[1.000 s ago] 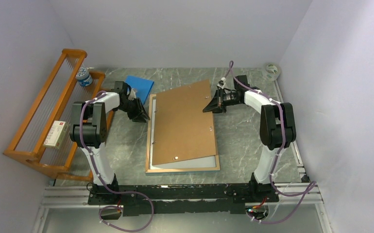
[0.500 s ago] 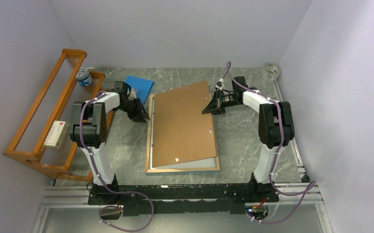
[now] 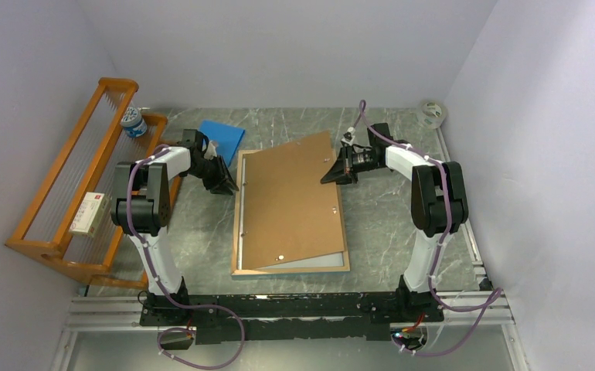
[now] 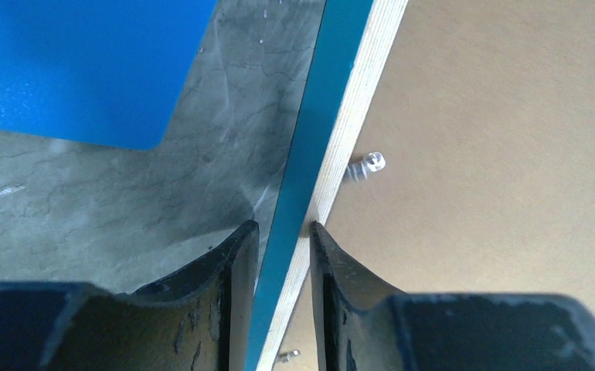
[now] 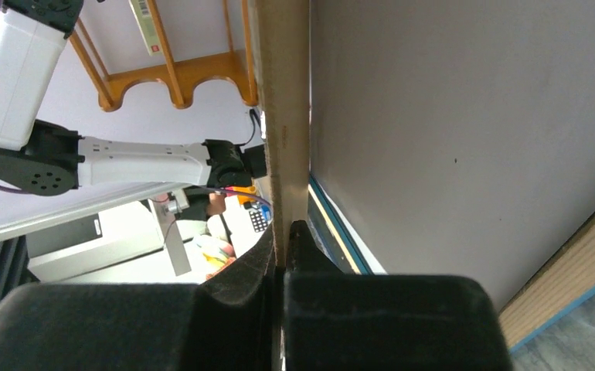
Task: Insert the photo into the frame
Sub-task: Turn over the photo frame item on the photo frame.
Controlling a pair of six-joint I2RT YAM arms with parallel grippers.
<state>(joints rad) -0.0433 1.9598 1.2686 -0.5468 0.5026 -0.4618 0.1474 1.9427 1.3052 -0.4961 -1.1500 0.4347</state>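
Left pincer (image 4: 282,232) clamps the frame's (image 3: 290,270) left rail; right pincer (image 5: 285,232) pinches the backing board (image 3: 290,201), askew over the frame. Square board to frame before lowering; the pale sheet (image 3: 310,260) beneath may be the photo.

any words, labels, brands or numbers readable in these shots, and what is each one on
No text reads clearly in any view.
small box on the orange rack: red and white print, too small to read; what looks like its barcode in the right wrist view is blurred.
round container on the rack: blue pattern, too small to read.
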